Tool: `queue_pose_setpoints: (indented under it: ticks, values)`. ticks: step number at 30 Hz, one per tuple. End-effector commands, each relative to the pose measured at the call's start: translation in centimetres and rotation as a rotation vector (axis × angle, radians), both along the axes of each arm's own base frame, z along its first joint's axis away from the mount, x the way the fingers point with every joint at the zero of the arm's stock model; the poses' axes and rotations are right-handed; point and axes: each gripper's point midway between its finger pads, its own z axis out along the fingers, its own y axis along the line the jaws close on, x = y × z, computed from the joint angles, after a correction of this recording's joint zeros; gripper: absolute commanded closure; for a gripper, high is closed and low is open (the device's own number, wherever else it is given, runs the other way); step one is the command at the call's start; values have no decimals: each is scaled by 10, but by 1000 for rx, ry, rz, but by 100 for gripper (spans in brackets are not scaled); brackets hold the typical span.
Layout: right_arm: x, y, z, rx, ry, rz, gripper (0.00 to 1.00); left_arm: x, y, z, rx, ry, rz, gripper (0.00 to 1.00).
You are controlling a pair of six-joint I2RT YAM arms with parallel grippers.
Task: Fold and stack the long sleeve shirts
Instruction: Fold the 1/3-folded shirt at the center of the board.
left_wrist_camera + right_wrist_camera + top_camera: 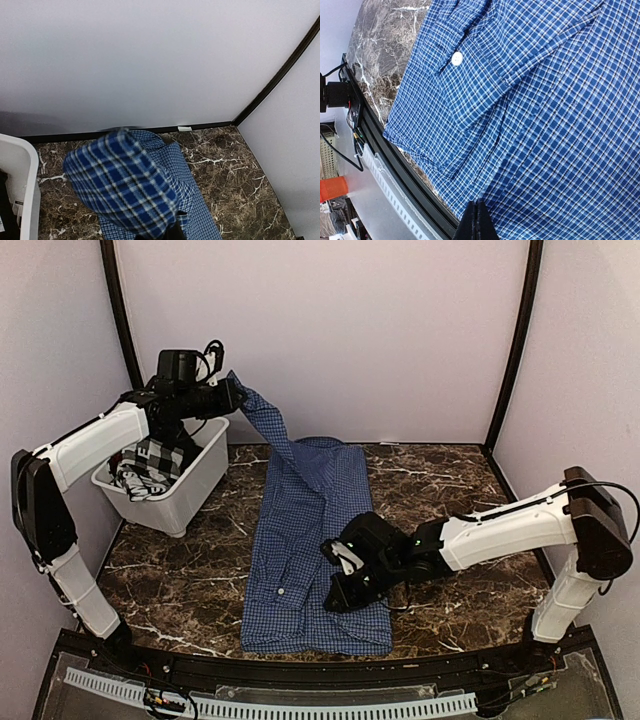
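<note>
Bunched blue-and-white checked sleeve cloth (125, 185) fills the bottom of the left wrist view, hard against the lens. It belongs to the blue checked long sleeve shirt (300, 550), and the left gripper (232, 393) has its jaws closed on it.

The shirt's body lies flat in the middle of the brown marble-patterned table (450, 490). Its long axis runs from the near edge toward the back wall. From the far end of the body, the held sleeve climbs up and to the left to the left gripper. The folded body therefore lies below and to the right of those jaws. Judging by this, the sleeve has to be carried rightward and down across the body.

The left arm is the only one near the sleeve. It rises from its base and bends at the elbow, with its forearm reaching over the white plastic bin (185, 498). The wrist is level and points right. A black-and-white checked garment (150, 465) sits in the bin.

The right arm stretches low and leftward from its base, wrist tipped down. The right gripper (338, 598) is on the shirt's near right part, close to the hem. Its fingertips (477, 222) are shut together over the cloth. Whether they pinch any fabric or only press on it cannot be told. A cuff with a small white button (456, 59) lies flat on the body beside them.
</note>
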Motion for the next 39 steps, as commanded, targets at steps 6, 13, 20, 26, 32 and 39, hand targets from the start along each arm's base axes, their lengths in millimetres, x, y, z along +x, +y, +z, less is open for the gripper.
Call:
queue_pose_setpoints:
  ticks: [6,13,20,26,32,39]
  values:
    - [2,26,14,75,-18,31,100,-6,10,34,-3,-72,12,100]
    - [0,30,12,86,-8,40,100,-6,12,36,-3,-72,16,100]
    - [-5,31,8,85,3,46,100,-6,13,44,-7,-89,15,100]
    - [-4,32,0,78,13,43,100,-5,8,30,-7,-56,-9,100]
    - [-3,38,-3,86,12,50,100,-5,1,13,-6,-18,-45,100]
    - [-4,39,-7,84,20,61,98,-13,-9,-14,-18,41,-114,100]
